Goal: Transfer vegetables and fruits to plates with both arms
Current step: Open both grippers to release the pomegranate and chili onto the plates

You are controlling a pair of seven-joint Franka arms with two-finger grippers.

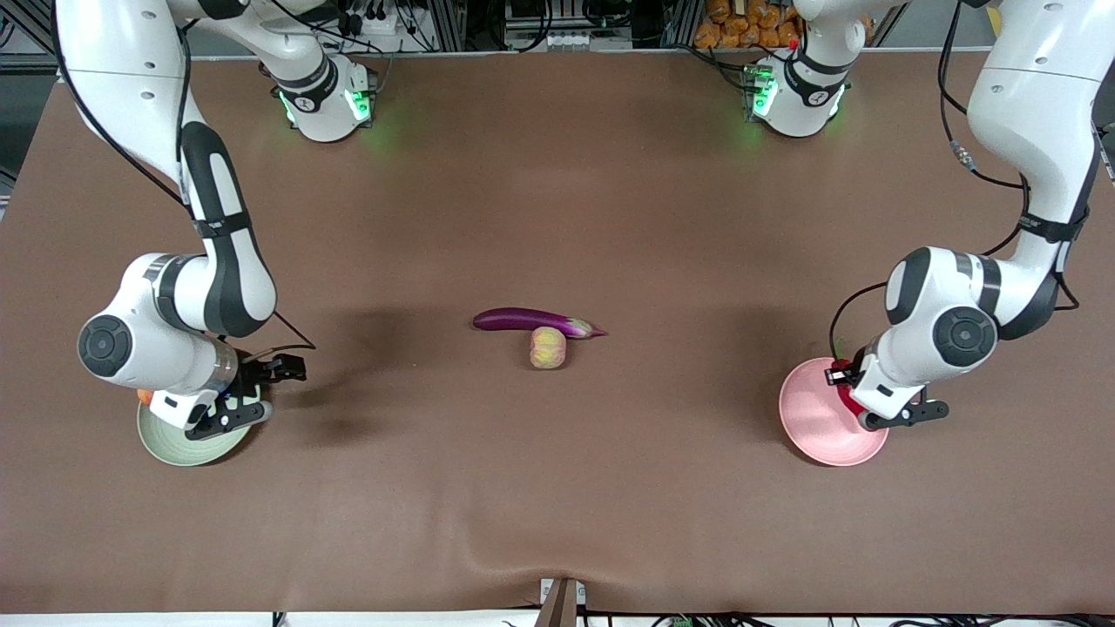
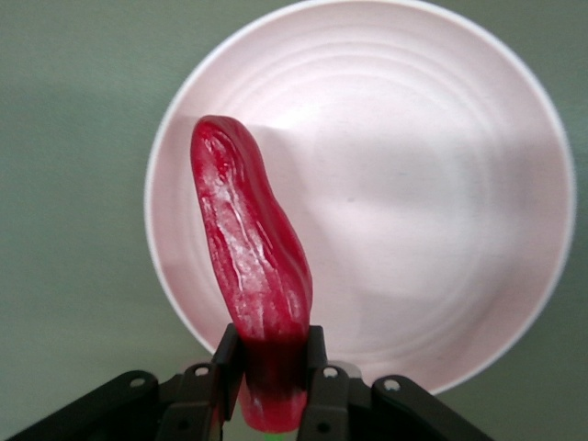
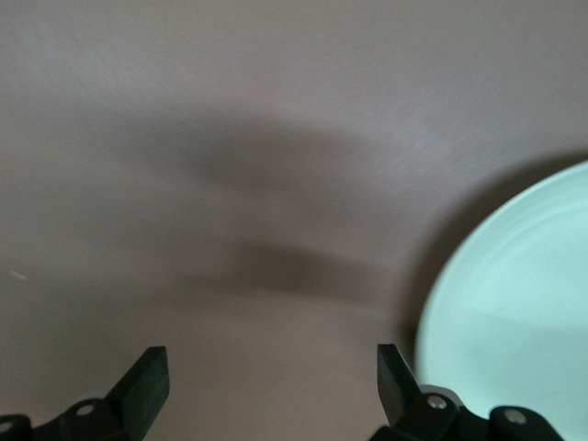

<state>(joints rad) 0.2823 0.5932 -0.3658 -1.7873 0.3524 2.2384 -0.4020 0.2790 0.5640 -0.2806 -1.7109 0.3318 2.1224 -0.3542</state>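
- Green plate (image 1: 187,444) under right gripper (image 3: 271,372), fingers spread, empty.
- Pink plate (image 2: 441,184) under left gripper (image 2: 271,386), clamping chili (image 2: 253,266) for release.
- Eggplant (image 1: 531,320), peach (image 1: 548,347) waiting mid-table.

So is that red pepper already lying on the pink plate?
No, the left tool holds the pepper clamped between its fingers, up in the air over the pink plate.

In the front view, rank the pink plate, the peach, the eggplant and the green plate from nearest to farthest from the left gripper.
1. Pink plate: directly under the left gripper, which holds the chili.
2. Peach and eggplant: mid-table, touching, too close to call.
3. Green plate: at the right arm's end.
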